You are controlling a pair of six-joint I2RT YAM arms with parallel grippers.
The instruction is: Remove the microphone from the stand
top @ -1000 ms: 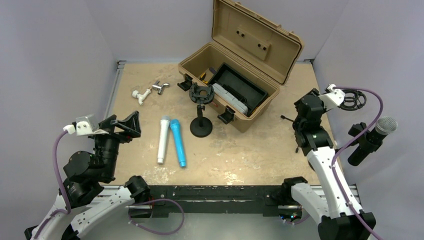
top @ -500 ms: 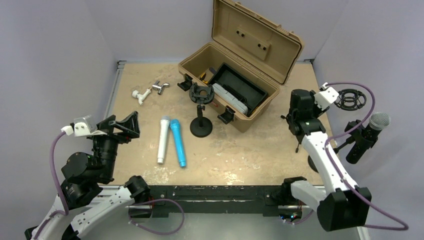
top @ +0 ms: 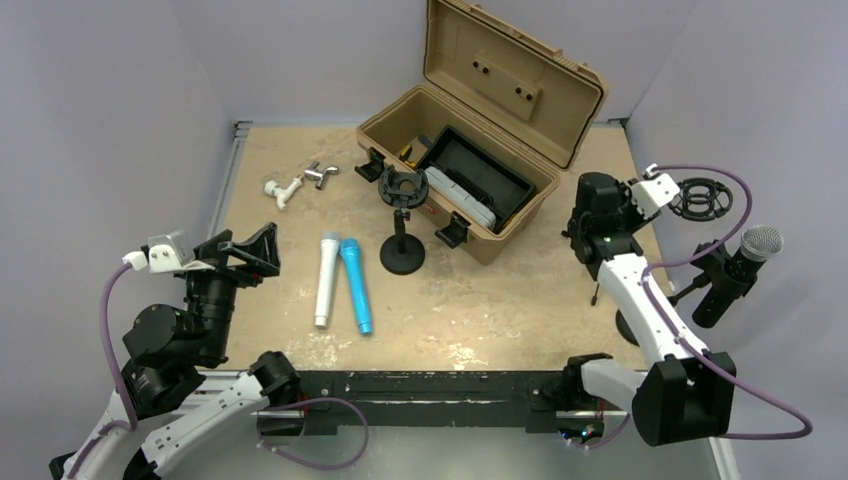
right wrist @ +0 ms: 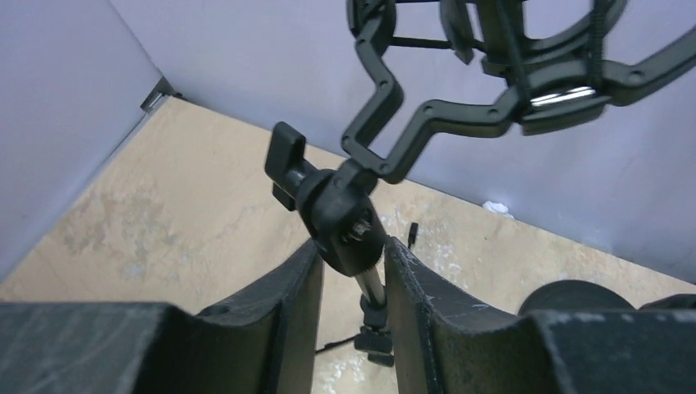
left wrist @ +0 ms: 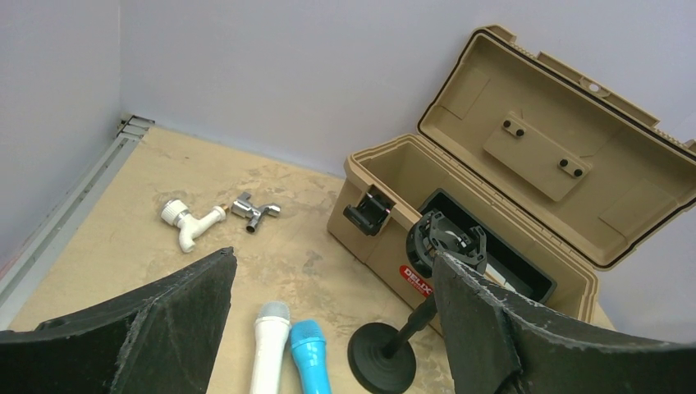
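Black fingers of my right gripper [right wrist: 351, 267] close narrowly on the stand [right wrist: 345, 215] at its swivel joint, below the shock mount [right wrist: 525, 74]; the microphone [top: 730, 280] sits tilted beside it, at the table [top: 500, 300] edge. My left gripper [left wrist: 332, 263] gapes wide, well apart

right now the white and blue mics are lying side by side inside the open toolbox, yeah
Not quite. The white microphone and the blue microphone do lie side by side, but on the table in front of the open toolbox, not inside it. The top external view shows this.
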